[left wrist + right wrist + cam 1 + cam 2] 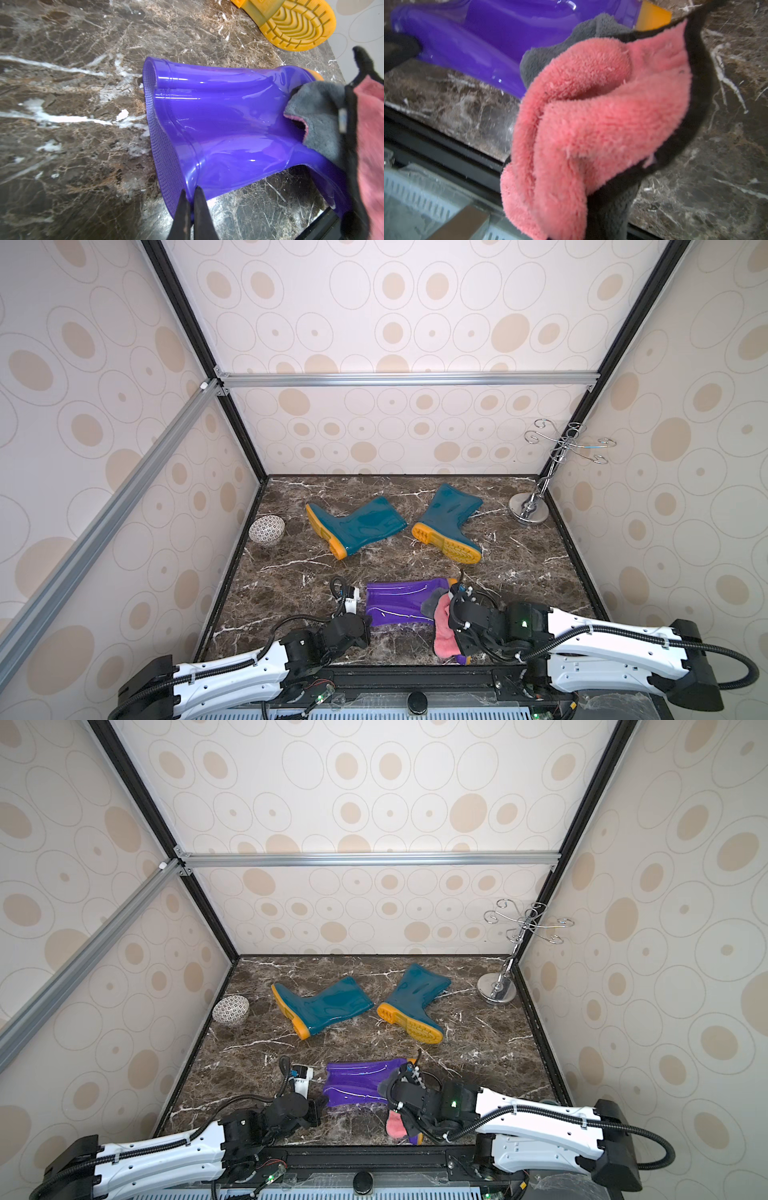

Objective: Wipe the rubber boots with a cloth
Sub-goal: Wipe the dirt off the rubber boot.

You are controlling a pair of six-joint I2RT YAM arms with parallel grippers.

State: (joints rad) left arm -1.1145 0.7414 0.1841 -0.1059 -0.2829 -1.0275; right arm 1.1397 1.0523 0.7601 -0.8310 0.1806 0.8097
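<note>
A purple rubber boot (pixel 397 601) lies on its side near the front edge, shaft opening to the left. My left gripper (pixel 190 190) is shut on the rim of that opening, one finger on each side of the wall. The pink cloth (pixel 591 114) with a dark grey edge hangs bunched from my right gripper (pixel 451 616), which is shut on it; the cloth hides the fingers. Its grey part (pixel 318 116) lies against the purple boot's ankle. Two teal rubber boots (pixel 357 526) (pixel 451 522) with yellow-orange soles lie farther back, apart from both arms.
A patterned bowl (pixel 267 530) sits by the left wall. A chrome hook stand (pixel 528 508) rises in the back right corner. Papered walls close three sides, and a black frame rail (pixel 415 674) runs along the front edge.
</note>
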